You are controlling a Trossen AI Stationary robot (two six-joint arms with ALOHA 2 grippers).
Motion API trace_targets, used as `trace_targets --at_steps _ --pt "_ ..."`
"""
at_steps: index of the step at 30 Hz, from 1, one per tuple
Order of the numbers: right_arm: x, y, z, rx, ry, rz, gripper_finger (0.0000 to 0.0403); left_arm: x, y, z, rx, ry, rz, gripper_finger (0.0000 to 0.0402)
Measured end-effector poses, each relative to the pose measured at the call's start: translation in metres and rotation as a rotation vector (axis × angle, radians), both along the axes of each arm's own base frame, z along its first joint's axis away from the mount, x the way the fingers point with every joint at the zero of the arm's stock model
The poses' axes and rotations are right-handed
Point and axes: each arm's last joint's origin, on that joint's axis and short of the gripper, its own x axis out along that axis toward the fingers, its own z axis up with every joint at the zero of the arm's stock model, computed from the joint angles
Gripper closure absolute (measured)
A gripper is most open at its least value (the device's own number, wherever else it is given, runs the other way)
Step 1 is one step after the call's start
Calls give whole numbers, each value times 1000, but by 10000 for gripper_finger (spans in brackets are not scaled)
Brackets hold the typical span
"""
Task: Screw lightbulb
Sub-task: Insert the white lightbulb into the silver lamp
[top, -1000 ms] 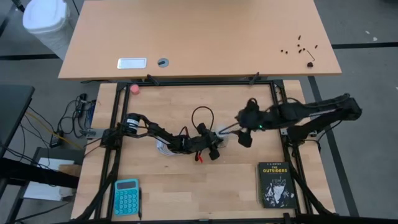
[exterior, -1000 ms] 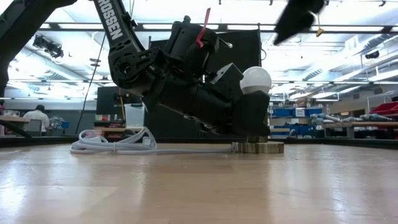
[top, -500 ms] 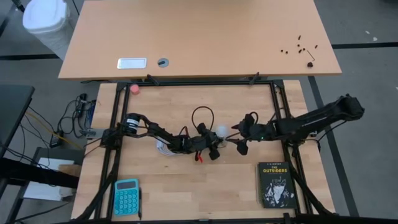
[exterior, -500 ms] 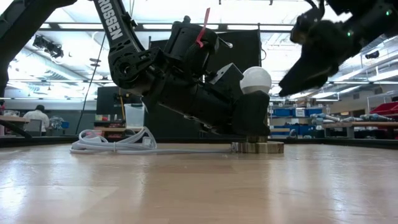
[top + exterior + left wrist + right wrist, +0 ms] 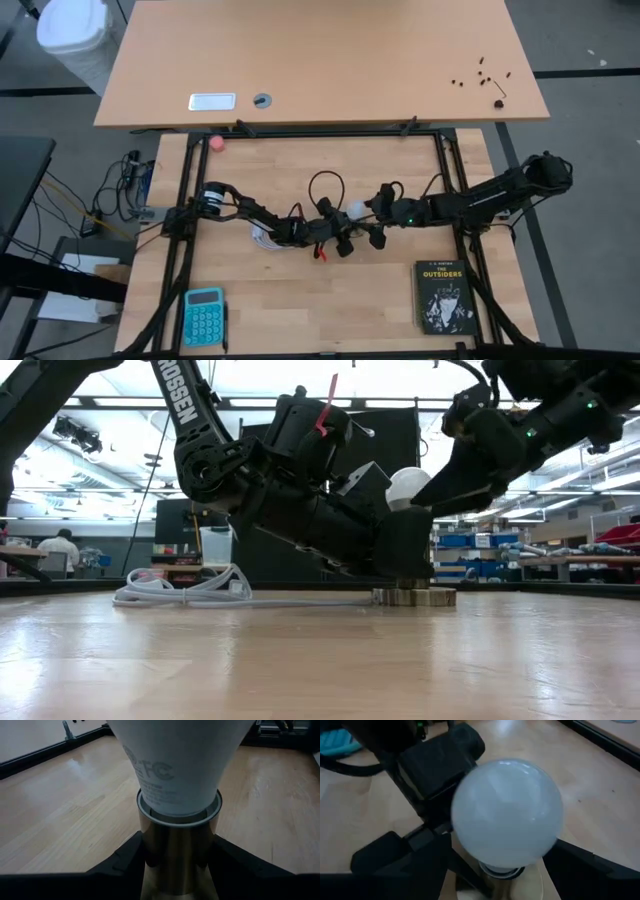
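Two grippers are recorded at frame centre. Left gripper (image 5: 177, 865): clamped on the brass socket (image 5: 178, 852), in which the lightbulb (image 5: 507, 812) stands upright. Right gripper (image 5: 495, 870): spread wide, its fingers (image 5: 400, 850) flanking the globe, contact not discernible. Wooden table (image 5: 300, 310): calculator (image 5: 203, 316) lower left, book (image 5: 443, 296) lower right. Workshop shelving is seen behind.

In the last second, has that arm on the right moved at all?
Yes. In the high view the right gripper has slid left, away from the book, and now sits at the lightbulb.
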Motion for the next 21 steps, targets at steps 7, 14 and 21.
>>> trace_targets --at_steps 7,14,21 --pt "3 -9 -3 31 11 50 88 0 0 0 0 0 0 218" --pt "13 -16 -11 -42 9 196 93 0 0 0 1 2 0 218" --pt "17 -29 -19 -46 21 324 93 0 0 0 2 4 -7 218"
